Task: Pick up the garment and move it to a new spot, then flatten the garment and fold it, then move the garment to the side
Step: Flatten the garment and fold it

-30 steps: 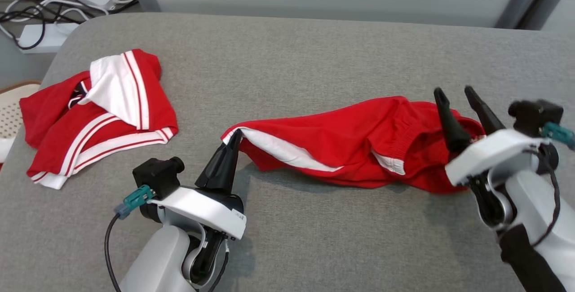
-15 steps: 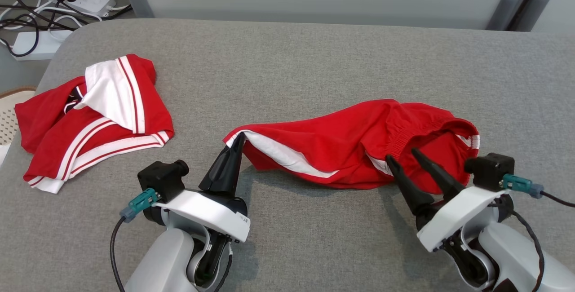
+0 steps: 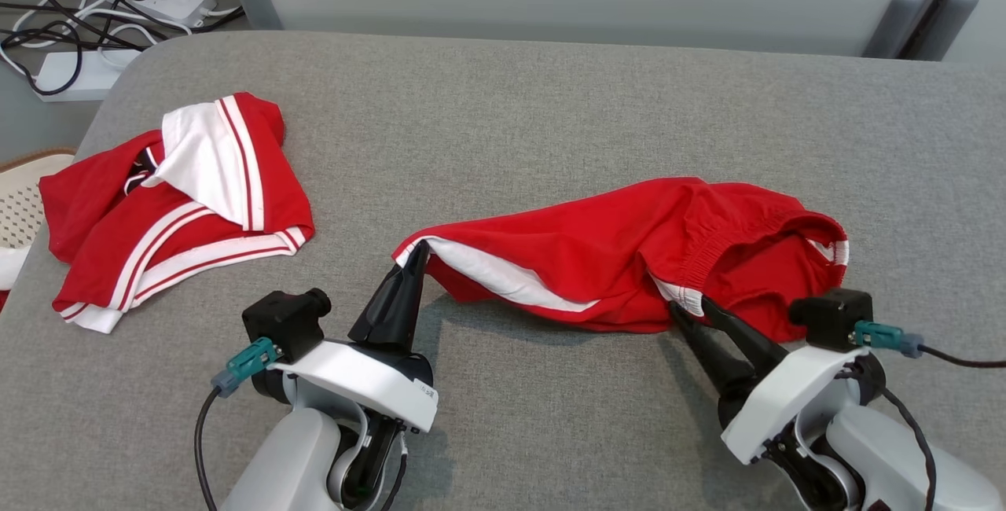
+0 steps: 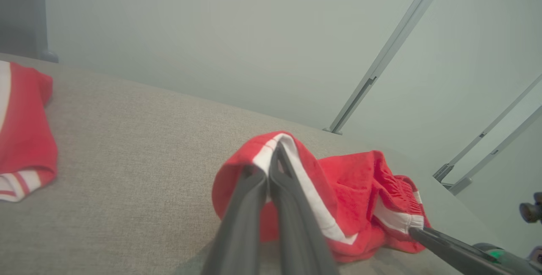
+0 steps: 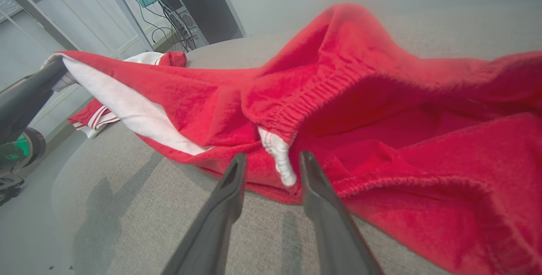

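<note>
The garment (image 3: pixel 597 251), red shorts with white trim, lies bunched lengthwise across the middle of the grey table (image 3: pixel 503 102). My left gripper (image 3: pixel 419 248) is shut on its left corner, pinching the white-edged hem (image 4: pixel 292 156) and holding it slightly raised. My right gripper (image 3: pixel 690 305) sits at the garment's near edge, beside the elastic waistband (image 5: pixel 305 97). Its fingers (image 5: pixel 230 182) stand a little apart, with a white strip of trim (image 5: pixel 279 160) hanging between them, not pinched.
A second red and white garment (image 3: pixel 173 204) lies crumpled at the table's left end. Power strips and cables (image 3: pixel 102 16) lie on the floor beyond the far left corner. A pale woven basket (image 3: pixel 16 196) shows at the left edge.
My right gripper came off the top of the waistband, swung down to the garment's near edge, and its jaws narrowed around the white trim. The left gripper kept its hold.
</note>
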